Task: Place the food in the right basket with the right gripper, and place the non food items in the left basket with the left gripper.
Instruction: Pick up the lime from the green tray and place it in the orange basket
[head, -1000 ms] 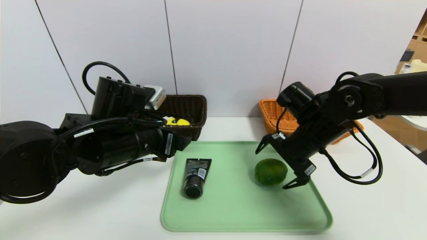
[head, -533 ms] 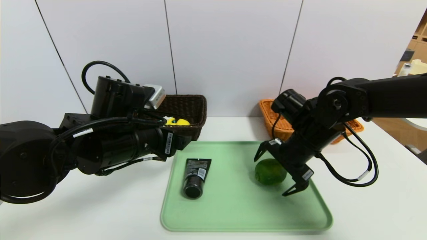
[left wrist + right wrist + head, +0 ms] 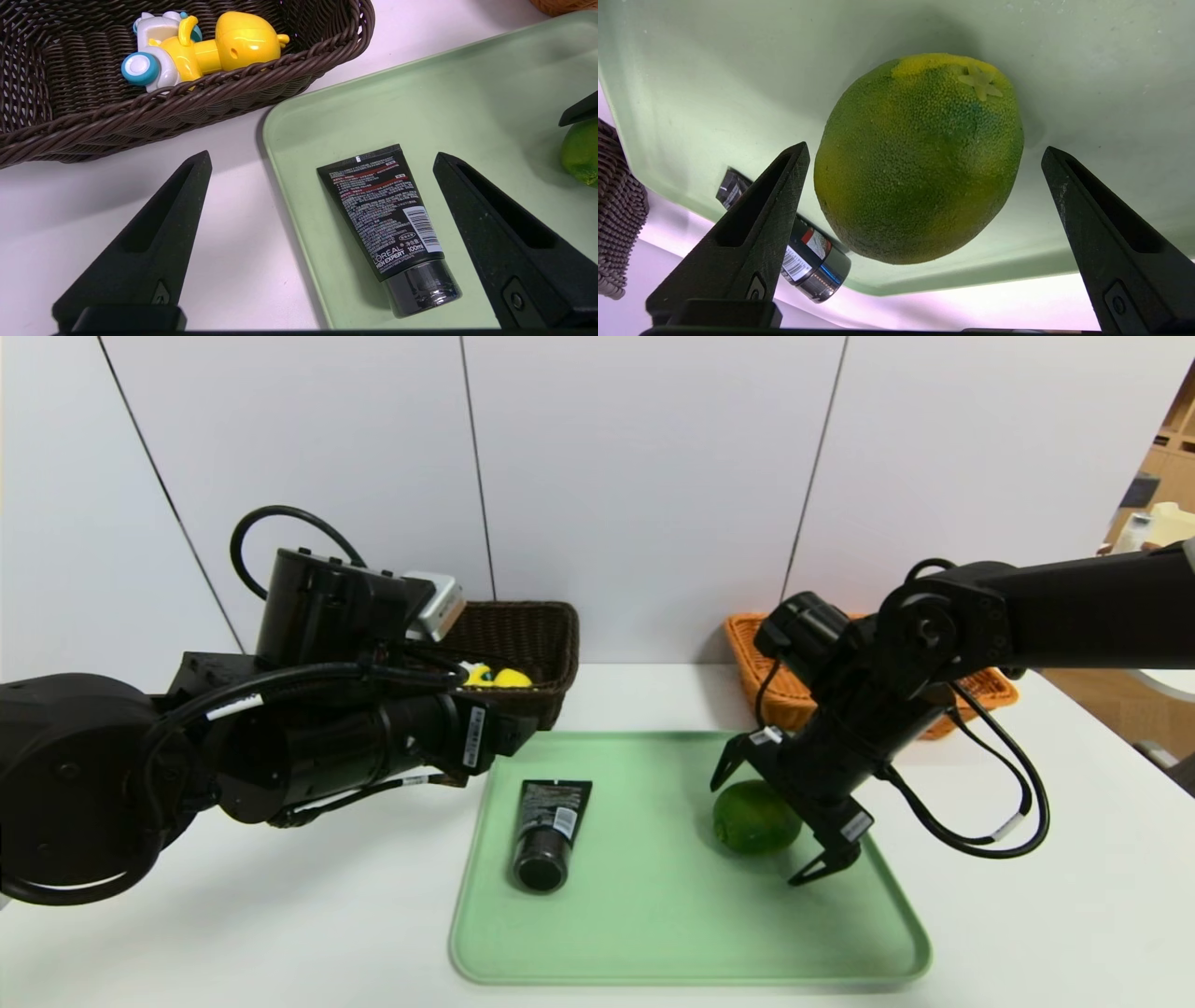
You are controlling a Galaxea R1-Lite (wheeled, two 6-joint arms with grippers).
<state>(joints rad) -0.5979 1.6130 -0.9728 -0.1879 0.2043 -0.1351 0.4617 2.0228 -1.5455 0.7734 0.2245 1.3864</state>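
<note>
The green lime (image 3: 754,817) (image 3: 920,158) sits on the right half of the pale green tray (image 3: 653,915). My right gripper (image 3: 756,831) (image 3: 924,149) is open, one finger on each side of the lime and neither pressing on it. The black tube (image 3: 549,831) (image 3: 387,224) lies flat on the tray's left half. My left gripper (image 3: 321,157) hovers open and empty above the tray's left edge, near the tube. The yellow duck toy (image 3: 495,677) (image 3: 205,46) lies inside the dark brown left basket (image 3: 523,625). The orange right basket (image 3: 766,663) stands behind my right arm.
The tray sits on a white table (image 3: 280,915) with bare surface in front and on both sides. A white panelled wall rises right behind the baskets. My left arm's bulk covers the table's left part.
My right gripper has come down and to the left, so its open fingers now straddle the lime more closely. The left arm, tube and duck have not moved.
</note>
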